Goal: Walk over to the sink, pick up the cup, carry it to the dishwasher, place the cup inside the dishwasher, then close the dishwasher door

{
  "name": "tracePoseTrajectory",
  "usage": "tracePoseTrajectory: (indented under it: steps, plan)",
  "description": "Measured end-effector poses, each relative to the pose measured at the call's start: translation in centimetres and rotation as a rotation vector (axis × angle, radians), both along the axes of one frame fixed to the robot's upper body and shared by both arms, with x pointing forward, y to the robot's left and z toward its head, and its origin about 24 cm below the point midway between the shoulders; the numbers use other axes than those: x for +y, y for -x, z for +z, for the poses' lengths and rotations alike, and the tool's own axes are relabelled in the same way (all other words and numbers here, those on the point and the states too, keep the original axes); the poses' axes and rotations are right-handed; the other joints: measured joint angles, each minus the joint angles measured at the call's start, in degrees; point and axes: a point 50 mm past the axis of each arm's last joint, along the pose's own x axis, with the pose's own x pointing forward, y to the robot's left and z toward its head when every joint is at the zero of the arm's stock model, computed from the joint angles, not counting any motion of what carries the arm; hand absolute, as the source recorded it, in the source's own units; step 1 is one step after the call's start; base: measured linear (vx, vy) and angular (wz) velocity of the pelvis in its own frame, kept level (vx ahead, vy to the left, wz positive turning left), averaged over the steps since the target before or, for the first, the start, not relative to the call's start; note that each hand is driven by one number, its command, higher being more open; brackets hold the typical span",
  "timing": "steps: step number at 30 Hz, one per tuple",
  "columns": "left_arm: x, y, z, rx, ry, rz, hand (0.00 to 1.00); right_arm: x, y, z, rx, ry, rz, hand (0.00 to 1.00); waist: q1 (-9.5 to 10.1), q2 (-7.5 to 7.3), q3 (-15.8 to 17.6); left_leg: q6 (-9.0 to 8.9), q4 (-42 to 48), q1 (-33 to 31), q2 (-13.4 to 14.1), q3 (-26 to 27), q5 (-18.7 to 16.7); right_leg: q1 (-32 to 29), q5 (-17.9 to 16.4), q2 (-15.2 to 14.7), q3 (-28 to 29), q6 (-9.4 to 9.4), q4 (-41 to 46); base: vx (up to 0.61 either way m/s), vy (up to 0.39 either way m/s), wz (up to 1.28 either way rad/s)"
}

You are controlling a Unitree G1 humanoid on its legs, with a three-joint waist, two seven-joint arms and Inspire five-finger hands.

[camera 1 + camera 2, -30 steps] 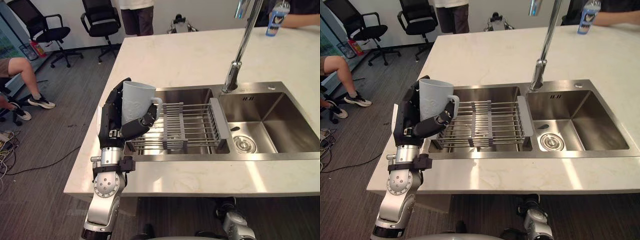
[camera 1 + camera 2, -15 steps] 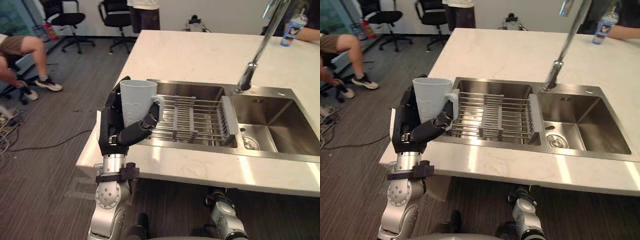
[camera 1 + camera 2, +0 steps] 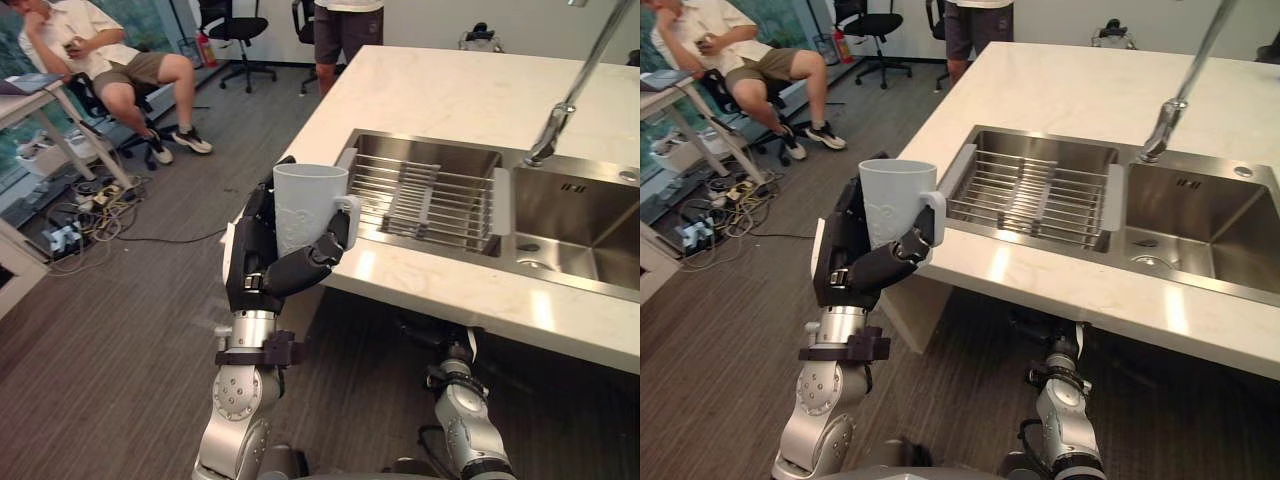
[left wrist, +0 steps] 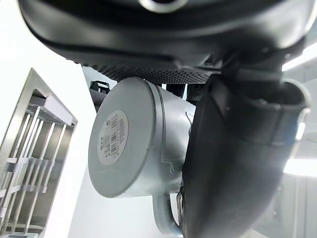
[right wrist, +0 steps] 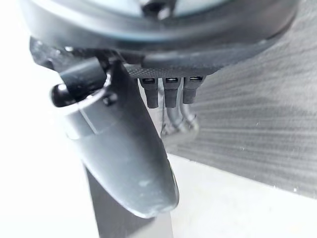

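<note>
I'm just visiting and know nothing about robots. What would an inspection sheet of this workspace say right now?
Surface: pale counter with a steel double sink.
Job's things: cup upright in the left robot hand, beside the counter's corner.
Clutter: rack across the left basin.
Robot hands: left curled round the cup; right robot hand relaxed, holding nothing.
Cables: tangle on the floor by a desk.
Surroundings: faucet, seated person, standing person, office chairs.
</note>
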Motion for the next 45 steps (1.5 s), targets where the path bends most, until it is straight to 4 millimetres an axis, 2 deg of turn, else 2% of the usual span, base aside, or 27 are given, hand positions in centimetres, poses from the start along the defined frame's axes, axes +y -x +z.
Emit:
tracePoseTrajectory:
  steps: [1, 2, 3, 6, 11, 15, 18, 19, 21, 25, 28, 29, 30, 33, 36, 38, 39, 40, 41, 42, 43, 44, 45]
  plan:
    - [-0.2, -0.2, 0.1, -0.005, 0.001, -0.006, 0.30, -0.2, -0.2, 0.0, -0.002, 0.003, -0.003, 0.90, -0.10, 0.81, -0.69, -1.78, -4.16, 0.88, -0.28, -0.22, 0.33, -1.03, 0.46, -0.17, -0.14, 0.71, -0.05, -0.11, 0.222, 0.32]
    - [-0.2, -0.7, -0.3, 0.006, -0.019, -0.008, 0.30, 0.1, -0.3, -0.3, 0.009, -0.019, -0.014, 0.90, -0.14, -0.21, -0.88, -0.65, -6.57, 1.01, -2.00, 0.00, 2.76, -1.32, 2.32, -0.85, 0.90, 0.96, -1.43, -0.09, 0.203, 0.15]
    - [0.0, -1.0, -0.9, 0.032, -0.035, 0.000, 0.30, 0.6, -0.2, -0.6, 0.020, -0.041, -0.014, 0.90, -0.11, -0.62, -0.97, -0.03, -7.08, 1.07, -2.87, -0.01, 3.45, -0.67, 4.28, -1.32, 0.85, 1.36, -3.17, -0.07, 0.214, 0.11]
    - [0.5, -1.3, -1.7, 0.068, -0.064, 0.024, 0.30, 1.1, -0.2, -0.7, 0.023, -0.059, -0.012, 0.90, -0.07, -0.99, -1.19, 1.08, -7.60, 1.37, -4.31, -0.06, 4.16, 1.65, 7.46, -1.96, 0.68, 2.31, -7.93, -0.04, 0.157, 0.05]
    - [0.7, -1.3, -1.7, 0.068, -0.081, 0.021, 0.30, 1.1, -0.9, -0.5, 0.014, -0.056, -0.009, 0.90, -0.29, -1.43, -1.53, 1.65, -8.89, 1.85, -4.78, -0.01, 5.29, 3.07, 10.04, -1.75, 0.69, 1.99, -11.36, -0.05, 0.036, -0.01]
    - [0.7, -1.3, -1.8, 0.068, -0.082, 0.021, 0.30, 0.8, -0.2, -1.9, 0.084, -0.053, -0.003, 0.90, -0.45, -1.63, -1.64, 1.55, -12.07, 3.37, -4.68, -0.03, 7.45, 3.66, 11.00, -1.12, 0.65, 1.48, -12.51, -0.06, -0.032, -0.01]
    - [1.0, -1.2, -1.9, 0.073, -0.083, 0.029, 0.30, 0.9, 1.6, -4.4, 0.214, -0.060, 0.008, 0.90, -0.40, -1.79, -1.80, 1.21, -14.60, 4.57, -4.43, -0.01, 9.19, 4.14, 11.66, -0.31, 0.63, 1.35, -13.43, -0.08, -0.043, -0.01]
    - [1.3, -1.1, -2.1, 0.084, -0.082, 0.045, 0.30, 1.0, 3.0, -5.6, 0.287, -0.070, 0.012, 0.90, -0.32, -1.84, -1.85, 0.93, -15.73, 5.31, -4.14, -0.06, 9.92, 4.75, 12.01, 0.20, 0.50, 1.44, -14.14, -0.07, -0.052, 0.00]
    - [1.7, -1.1, -2.3, 0.093, -0.084, 0.057, 0.30, 1.0, 4.0, -6.3, 0.332, -0.078, 0.015, 0.90, -0.31, -1.87, -1.85, 0.72, -16.13, 5.55, -3.89, -0.18, 10.26, 5.18, 12.09, 0.52, 0.39, 1.56, -14.45, -0.08, -0.049, 0.02]
    - [2.4, -1.0, -2.5, 0.106, -0.085, 0.089, 0.30, 1.0, 4.5, -6.5, 0.353, -0.058, 0.035, 0.90, -0.28, -2.42, -2.38, 0.37, -16.73, 5.68, -3.28, -0.54, 10.97, 5.47, 12.40, 1.20, 0.07, 1.56, -14.96, -0.05, -0.035, 0.03]
    - [3.2, -1.1, -2.6, 0.109, -0.094, 0.122, 0.30, -0.8, 5.2, -6.6, 0.366, -0.011, 0.033, 0.90, -0.25, -3.02, -2.71, 0.22, -16.54, 5.81, -2.98, -0.77, 11.15, 5.92, 12.48, 1.53, -0.27, 1.51, -15.05, -0.02, -0.023, 0.07]
    - [3.5, -1.2, -2.6, 0.113, -0.094, 0.135, 0.30, -2.0, 6.0, -6.8, 0.394, 0.025, 0.029, 0.90, -0.26, -3.04, -2.70, 0.25, -16.36, 6.06, -3.04, -1.09, 11.23, 6.58, 12.47, 1.48, -0.59, 1.51, -15.11, 0.01, -0.005, 0.21]
    - [4.1, -1.3, -2.9, 0.125, -0.093, 0.167, 0.30, -3.8, 7.8, -7.1, 0.440, 0.076, 0.004, 0.90, -0.29, -3.05, -2.70, 0.25, -16.25, 6.69, -3.11, -1.95, 11.23, 7.62, 12.35, 1.43, -1.10, 1.38, -15.09, 0.01, -0.002, 0.23]
    - [6.1, -1.2, -3.1, 0.138, -0.111, 0.264, 0.30, -5.5, 11.5, -7.7, 0.534, 0.110, -0.039, 0.90, -0.62, -3.21, -2.66, 0.24, -16.29, 6.95, -2.98, -2.39, 11.19, 8.07, 10.94, 1.43, -1.77, 1.94, -14.39, -0.02, -0.007, 0.13]
    - [6.9, -1.0, -3.2, 0.146, -0.117, 0.315, 0.30, -5.5, 12.6, -8.0, 0.580, 0.126, -0.031, 0.90, -0.79, -3.33, -2.55, -0.13, -15.57, 5.80, -2.86, -4.18, 10.93, 8.28, 10.15, 1.42, -3.49, 1.55, -13.92, -0.04, -0.021, 0.28]
    - [6.7, -0.9, -3.2, 0.143, -0.125, 0.310, 0.30, -5.0, 12.1, -8.1, 0.568, 0.116, -0.024, 0.90, -0.79, -3.22, -2.56, 0.15, -14.69, 2.46, -2.96, -6.86, 10.10, 7.65, 9.65, 1.04, -7.67, 1.78, -13.42, -0.07, -0.027, 0.94]
    - [6.7, -0.9, -3.2, 0.143, -0.126, 0.311, 0.30, -4.8, 11.8, -8.0, 0.558, 0.112, -0.027, 0.90, -0.82, -3.27, -2.54, 1.20, -14.85, 1.57, -2.86, -6.19, 9.59, 7.41, 9.74, 0.72, -9.73, 2.09, -13.45, -0.06, -0.044, 1.35]
    - [6.7, -0.9, -3.1, 0.142, -0.126, 0.313, 0.30, -4.6, 11.1, -7.8, 0.537, 0.109, -0.027, 0.90, -0.83, -3.94, -2.15, 5.00, -15.63, 0.48, -2.56, -1.83, 8.51, 7.22, 10.00, -0.57, -13.23, 2.23, -13.68, -0.02, -0.017, 1.62]
    - [6.6, -0.9, -3.1, 0.145, -0.119, 0.313, 0.30, -4.6, 10.4, -7.6, 0.515, 0.114, -0.028, 0.90, -0.92, -4.65, -1.59, 6.69, -13.38, -1.56, -1.34, 5.74, 7.39, 7.21, 10.12, -2.49, -17.43, 1.32, -13.50, 0.00, 0.054, 2.02]
    - [6.3, -1.0, -3.2, 0.147, -0.108, 0.307, 0.30, -4.7, 9.9, -7.4, 0.503, 0.118, -0.029, 0.90, -1.42, -4.16, -1.36, 7.95, -7.57, -3.90, 0.82, 14.18, 6.72, 7.24, 9.61, -3.53, -21.09, 0.63, -11.99, 0.01, 0.099, 1.81]
    - [6.1, -0.9, -3.2, 0.150, -0.100, 0.301, 0.30, -5.0, 9.7, -7.3, 0.498, 0.128, -0.030, 0.90, -1.48, -3.58, -1.30, 8.63, -4.38, -4.71, 2.08, 19.03, 6.94, 7.39, 8.90, -3.99, -23.25, 0.18, -10.57, 0.01, 0.122, 1.98]
    - [5.6, -1.0, -3.2, 0.149, -0.096, 0.280, 0.30, -5.7, 9.4, -7.0, 0.490, 0.152, -0.036, 0.90, -1.63, -2.72, -1.12, 10.56, -2.29, -5.49, 2.78, 25.72, 10.06, 8.22, 6.69, -4.92, -27.76, 0.46, -7.00, 0.01, 0.117, 2.14]
    - [5.3, -1.0, -3.0, 0.139, -0.103, 0.259, 0.30, -5.8, 9.1, -6.7, 0.478, 0.159, -0.037, 0.90, -1.58, -2.89, -0.89, 9.90, -3.94, -5.39, 1.25, 25.38, 10.28, 9.46, 5.46, -6.41, -30.73, 1.39, -5.61, 0.01, 0.121, 2.02]
